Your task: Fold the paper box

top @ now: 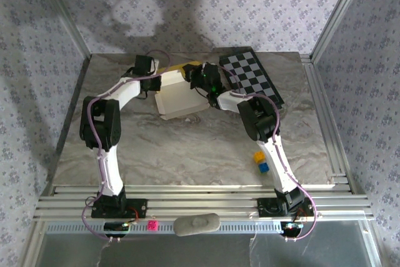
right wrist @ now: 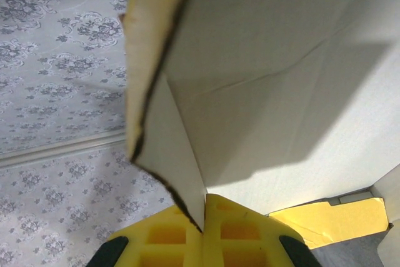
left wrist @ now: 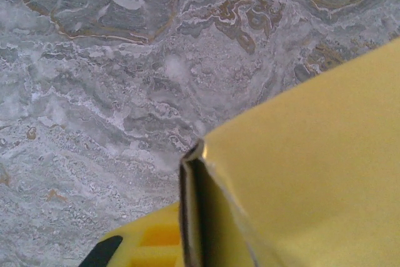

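Two sets of jaws clamped the paper box [top: 178,99], which sat open on the marble table [top: 206,148] beside the chequered board [top: 253,79]. The wrist views told more — the right gripper [right wrist: 204,220] pinched a whitish inner flap, the left gripper [left wrist: 180,245] a yellow outer wall.

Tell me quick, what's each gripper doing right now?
Left gripper: closed on a flap of the paper box.
Right gripper: closed on a wall of the same box.

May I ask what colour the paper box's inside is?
The paper box is whitish inside, clearest in the right wrist view.
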{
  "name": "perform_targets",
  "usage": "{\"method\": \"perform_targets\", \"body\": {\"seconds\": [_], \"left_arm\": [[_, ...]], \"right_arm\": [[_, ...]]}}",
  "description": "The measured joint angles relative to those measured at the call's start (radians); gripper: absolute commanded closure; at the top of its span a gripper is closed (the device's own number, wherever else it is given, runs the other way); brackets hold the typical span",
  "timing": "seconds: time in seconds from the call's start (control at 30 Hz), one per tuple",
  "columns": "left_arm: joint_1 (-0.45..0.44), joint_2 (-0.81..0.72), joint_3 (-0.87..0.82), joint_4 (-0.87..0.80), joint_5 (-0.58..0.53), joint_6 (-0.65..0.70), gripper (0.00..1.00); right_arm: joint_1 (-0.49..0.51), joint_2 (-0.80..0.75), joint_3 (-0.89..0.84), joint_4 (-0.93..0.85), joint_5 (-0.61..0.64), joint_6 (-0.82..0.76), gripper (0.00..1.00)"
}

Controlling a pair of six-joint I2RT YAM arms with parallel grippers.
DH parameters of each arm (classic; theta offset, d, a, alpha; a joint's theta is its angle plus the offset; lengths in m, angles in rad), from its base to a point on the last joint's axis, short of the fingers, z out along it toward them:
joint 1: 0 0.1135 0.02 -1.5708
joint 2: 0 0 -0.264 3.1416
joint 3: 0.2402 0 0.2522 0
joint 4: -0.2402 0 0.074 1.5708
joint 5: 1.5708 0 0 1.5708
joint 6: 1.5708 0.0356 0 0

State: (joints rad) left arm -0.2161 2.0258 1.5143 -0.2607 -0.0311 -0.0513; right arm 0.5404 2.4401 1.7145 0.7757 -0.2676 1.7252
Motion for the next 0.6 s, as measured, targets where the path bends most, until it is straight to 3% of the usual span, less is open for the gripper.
{"method": "perform_targets", "body": {"seconds": [0.37,0.6], "left_arm": [[-0.001,0.085,0.084,-0.074,-0.007,-0.028,0.78],[-0.008,0.105,0.134,-0.127,-0.053,-0.055,0.94]], "right_arm": [[0.000,-0.002,0.002,-0.011,-0.001,0.014,1.00],[0.001,-0.002,0.009,-0.026,0.000,0.015,1.00]]}}
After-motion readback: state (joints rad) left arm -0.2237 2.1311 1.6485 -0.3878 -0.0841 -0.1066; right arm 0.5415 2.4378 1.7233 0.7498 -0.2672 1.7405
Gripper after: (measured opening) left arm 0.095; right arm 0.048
